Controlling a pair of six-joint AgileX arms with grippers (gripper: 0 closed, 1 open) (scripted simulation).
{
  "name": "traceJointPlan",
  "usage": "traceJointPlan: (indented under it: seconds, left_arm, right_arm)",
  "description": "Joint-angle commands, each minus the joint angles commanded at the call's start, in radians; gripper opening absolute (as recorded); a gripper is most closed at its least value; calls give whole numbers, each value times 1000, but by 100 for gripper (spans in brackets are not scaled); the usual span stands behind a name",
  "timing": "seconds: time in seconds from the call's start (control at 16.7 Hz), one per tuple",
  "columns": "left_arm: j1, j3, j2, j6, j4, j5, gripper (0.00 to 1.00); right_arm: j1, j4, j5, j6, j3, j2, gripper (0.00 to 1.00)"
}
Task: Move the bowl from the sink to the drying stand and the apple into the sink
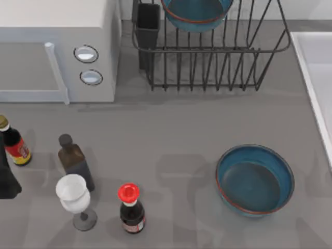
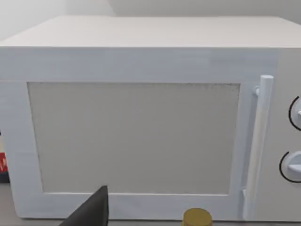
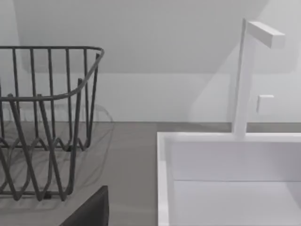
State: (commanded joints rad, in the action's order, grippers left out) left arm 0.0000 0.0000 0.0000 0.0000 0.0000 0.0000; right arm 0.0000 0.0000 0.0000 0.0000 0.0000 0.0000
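Status: bowl (image 1: 196, 13) sits inside the stand (image 1: 218, 50), at its back, tilted between the bars, beside the stand's corner cup (image 1: 148, 23). If that is the one that came from the sink (image 1: 311, 46), I judge the bowl leg done. I can't tell it from the lookalike second bowl (image 1: 254, 179), which is upright on the counter well in front of the stand, toward its right end. Apple: can't place it from these views, so I judge that leg still open, and it is probably the next job. Sink lies to the right of the stand, with a strip of counter between them, and the tap (image 3: 244, 80) rises from its back rim. Right gripper (image 3: 91, 209) hangs low near the front right corner of the stand, facing stand and sink; can't tell its grip state. Left gripper (image 2: 89, 212) is parked well left of the stand, facing the microwave (image 2: 136, 136); can't tell its grip state either. Count: 2 bowls, 1 stand, 1 cup, 1 sink, 1 tap, 1 microwave, 1 glass (image 1: 72, 193), 4 bottles: gold-cap bottle (image 1: 14, 146), dark bottle (image 1: 75, 162) and red-cap bottle (image 1: 130, 210), all well front-left of the stand, and a red-labelled one at the microwave's left side.
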Motion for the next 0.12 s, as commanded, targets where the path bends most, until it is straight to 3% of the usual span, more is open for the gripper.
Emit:
traceJointPlan:
  seconds: [0.12]
  left_arm:
    - [0, 0, 0, 0, 0, 0, 100]
  right_arm:
    - [0, 0, 0, 0, 0, 0, 100]
